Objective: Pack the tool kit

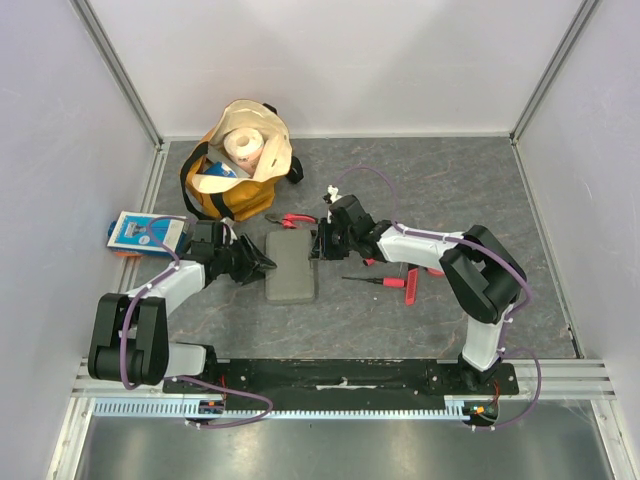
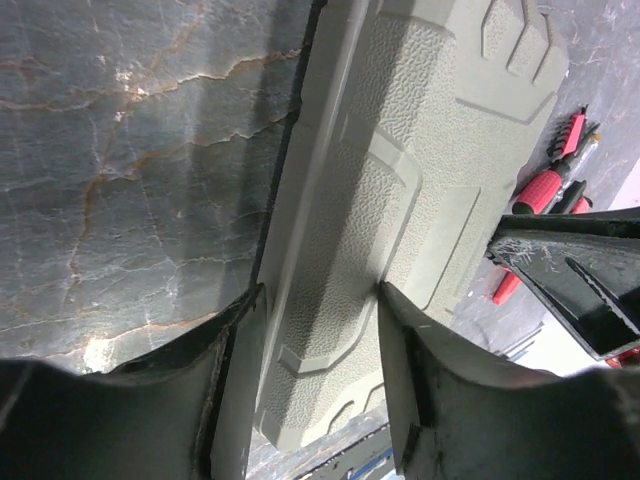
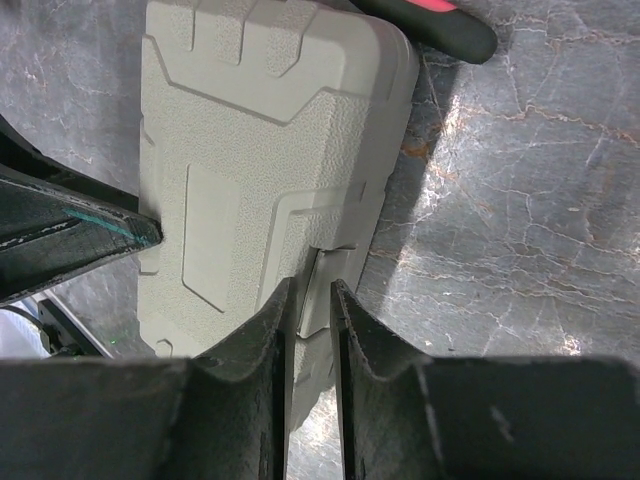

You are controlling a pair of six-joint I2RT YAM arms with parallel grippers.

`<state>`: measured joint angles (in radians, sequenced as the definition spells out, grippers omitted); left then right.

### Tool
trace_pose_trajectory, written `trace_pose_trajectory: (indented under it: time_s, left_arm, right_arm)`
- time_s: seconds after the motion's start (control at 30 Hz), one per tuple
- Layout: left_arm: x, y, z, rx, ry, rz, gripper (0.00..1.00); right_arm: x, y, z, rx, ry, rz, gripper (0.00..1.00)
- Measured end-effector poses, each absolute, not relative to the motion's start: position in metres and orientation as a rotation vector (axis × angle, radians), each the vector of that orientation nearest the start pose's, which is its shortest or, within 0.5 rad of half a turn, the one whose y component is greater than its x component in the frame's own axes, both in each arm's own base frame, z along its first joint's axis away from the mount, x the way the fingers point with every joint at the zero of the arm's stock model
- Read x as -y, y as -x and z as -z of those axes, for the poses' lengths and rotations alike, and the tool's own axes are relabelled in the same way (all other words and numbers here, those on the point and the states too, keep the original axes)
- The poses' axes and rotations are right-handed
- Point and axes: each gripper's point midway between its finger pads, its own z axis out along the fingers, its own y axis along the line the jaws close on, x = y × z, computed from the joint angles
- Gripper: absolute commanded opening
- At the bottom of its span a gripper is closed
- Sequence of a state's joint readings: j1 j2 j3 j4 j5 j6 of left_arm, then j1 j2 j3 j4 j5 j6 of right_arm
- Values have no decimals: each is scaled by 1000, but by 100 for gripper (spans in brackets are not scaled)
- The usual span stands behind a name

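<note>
Two tools: left tool [image 2: 320, 297] half-open astride case [image 1: 291, 268] edge, right tool [image 3: 312, 290] barely open around latch [image 3: 346, 264].

— Where is the case?
— The case [image 1: 291, 267] lies flat on the counter [image 1: 450, 190], shut, lid up, with its long side running away from the near edge.
— What does it look like?
— Grey pebbled plastic, with raised angular panels moulded into the lid and a small latch [image 3: 325, 270] on its right long edge.
— And the tools?
— All outside it. Red-and-black pliers [image 1: 295, 220] lie just past its far end. A red-handled screwdriver [image 1: 385, 282] lies crosswise to its right, apart from it.
</note>
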<state>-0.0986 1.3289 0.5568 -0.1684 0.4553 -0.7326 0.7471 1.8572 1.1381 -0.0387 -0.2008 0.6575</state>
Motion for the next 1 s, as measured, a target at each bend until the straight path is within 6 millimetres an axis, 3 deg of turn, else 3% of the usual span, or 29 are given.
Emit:
trace_pose_trajectory:
  time_s: [0.07, 0.17, 0.43, 0.77, 0.87, 1.0]
  left_arm:
    - [128, -266, -45, -2539, 637, 888, 72]
    - [124, -263, -41, -2558, 666, 850, 79]
    - [122, -264, -41, -2560, 672, 832, 80]
    - [126, -282, -54, -2508, 628, 864, 81]
    - [127, -285, -56, -2496, 613, 873, 77]
    - [129, -284, -51, -2517, 618, 885, 57]
  right_arm:
    - [-364, -304, -61, -2494, 214, -886, 25]
    - [-364, -304, -61, -2491, 213, -880, 26]
    - [-356, -302, -59, -2490, 196, -820, 25]
    - [-357, -298, -61, -2488, 223, -812, 26]
    - [-359, -296, -61, -2487, 238, -816, 26]
    - [-359, -295, -60, -2487, 246, -816, 26]
